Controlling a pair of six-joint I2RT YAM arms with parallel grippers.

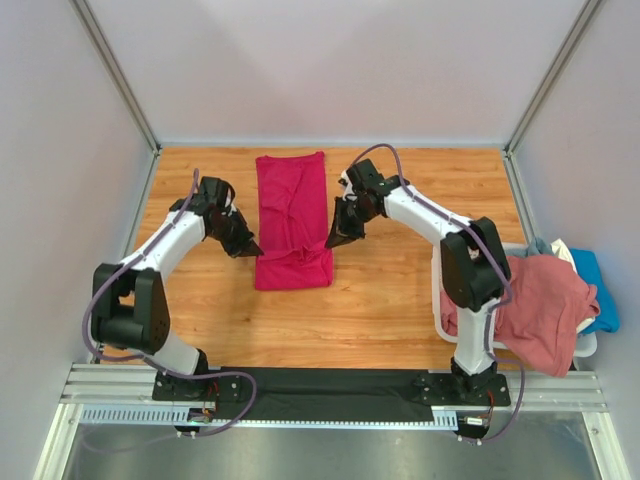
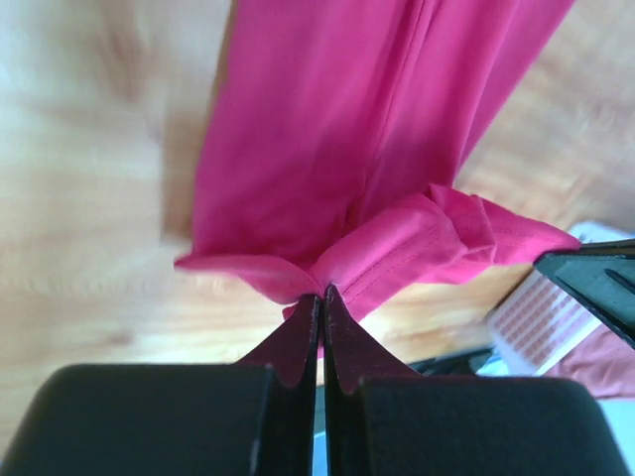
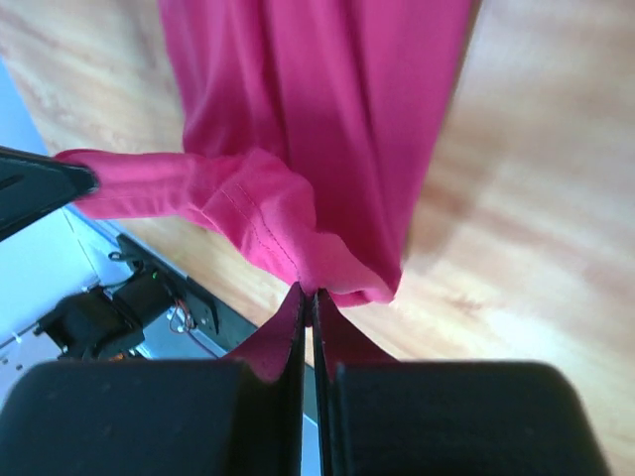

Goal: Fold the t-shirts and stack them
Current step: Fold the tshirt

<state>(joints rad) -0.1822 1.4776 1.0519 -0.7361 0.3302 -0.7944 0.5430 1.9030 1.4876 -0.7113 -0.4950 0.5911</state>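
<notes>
Now clamped on red shirt (image 1: 290,200) — both sides.
Pinched shut on near hem corners with left gripper (image 1: 253,250) and right gripper (image 1: 333,241) — far end flat on table (image 1: 400,290).

The wooden table (image 1: 400,300) has a pale plank-grain top with light panels on three sides. A magenta-red t-shirt (image 1: 290,200) lies just left of centre, folded into a long strip from the far edge toward the near side, its near end bunched. A white lattice basket (image 2: 536,322) sits at the right edge and reaches past the wood.
</notes>
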